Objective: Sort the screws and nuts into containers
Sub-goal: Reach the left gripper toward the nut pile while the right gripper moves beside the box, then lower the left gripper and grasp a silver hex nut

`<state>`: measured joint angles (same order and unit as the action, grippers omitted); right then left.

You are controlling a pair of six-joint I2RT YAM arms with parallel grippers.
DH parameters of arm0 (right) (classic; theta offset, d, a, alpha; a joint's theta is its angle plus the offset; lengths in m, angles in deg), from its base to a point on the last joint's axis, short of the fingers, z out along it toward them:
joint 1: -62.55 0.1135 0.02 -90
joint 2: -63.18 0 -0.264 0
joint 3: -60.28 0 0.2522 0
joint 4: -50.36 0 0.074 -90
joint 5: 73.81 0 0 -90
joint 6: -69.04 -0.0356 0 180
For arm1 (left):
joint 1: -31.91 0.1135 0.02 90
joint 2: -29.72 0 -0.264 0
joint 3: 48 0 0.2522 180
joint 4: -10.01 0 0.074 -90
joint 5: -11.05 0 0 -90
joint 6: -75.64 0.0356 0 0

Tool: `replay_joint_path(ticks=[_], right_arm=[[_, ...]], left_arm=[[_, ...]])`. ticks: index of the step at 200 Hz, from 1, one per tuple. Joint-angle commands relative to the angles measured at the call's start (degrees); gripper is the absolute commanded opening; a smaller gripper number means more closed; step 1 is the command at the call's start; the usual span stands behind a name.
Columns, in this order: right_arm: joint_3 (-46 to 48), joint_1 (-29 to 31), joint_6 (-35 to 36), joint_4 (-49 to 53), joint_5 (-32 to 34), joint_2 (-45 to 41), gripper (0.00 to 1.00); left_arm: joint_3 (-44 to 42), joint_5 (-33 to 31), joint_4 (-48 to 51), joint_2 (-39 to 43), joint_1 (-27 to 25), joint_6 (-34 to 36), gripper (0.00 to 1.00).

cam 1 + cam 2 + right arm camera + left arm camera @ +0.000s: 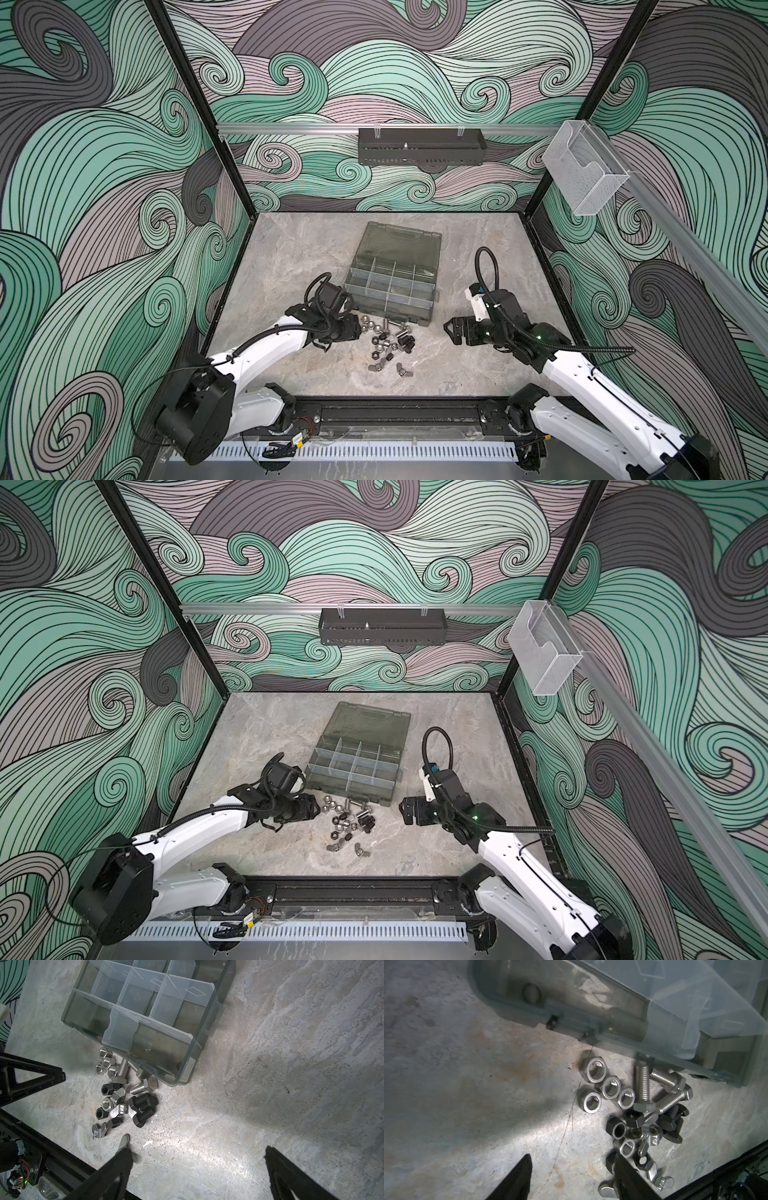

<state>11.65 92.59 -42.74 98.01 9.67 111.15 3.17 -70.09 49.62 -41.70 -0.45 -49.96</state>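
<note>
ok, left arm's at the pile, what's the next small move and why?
Probably ease the left gripper forward to straddle the silver hex nut at the pile's edge, then close. Its jaws stand apart over the edge of the pile, holding nothing; that nut lies apart from the screws, and the organiser cells look empty.

Containers (382,276): cells of a smoky grey see-thru organiser case w/ thin pale dividers. Lid (401,243) is hinged open and flat behind. Case sits mid-frame in both top views, turned at an angle.

Screws (641,1084): 3 silver hex-head bolts on their sides, crossed, right against the case's near wall. 3 black screws (143,1109) are bunched just beside them.

Nuts (610,1086): 4 silver hex nuts lying flat in a tight cluster. Black hex nuts (108,1088) and silver wing nuts (405,370) are mixed in the same pile, lower centre of frame.
</note>
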Motion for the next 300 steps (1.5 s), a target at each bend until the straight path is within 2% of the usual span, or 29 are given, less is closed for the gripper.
replay_joint_path(ticks=[1,27,103,300], right_arm=[[1.0,0.3,-1.0,0.8,0.0,-1.0,0.99],[1.5,0.3,-0.8,0.8,-0.8,-0.9,0.99],[1.7,0.4,-0.7,0.9,-0.7,-0.8,0.99],[3.0,0.4,-2.2,1.4,0.4,-2.4,0.99]], left_arm=[[3.3,-2.2,-1.0,-3.3,-1.8,0.5,0.63],[6.0,-2.5,0.4,-7.9,-2.6,1.5,0.56],[12.0,-6.3,3.5,-17.4,-5.4,5.5,0.52],[16.2,-12.3,5.7,-25.1,-7.6,11.8,0.37]])
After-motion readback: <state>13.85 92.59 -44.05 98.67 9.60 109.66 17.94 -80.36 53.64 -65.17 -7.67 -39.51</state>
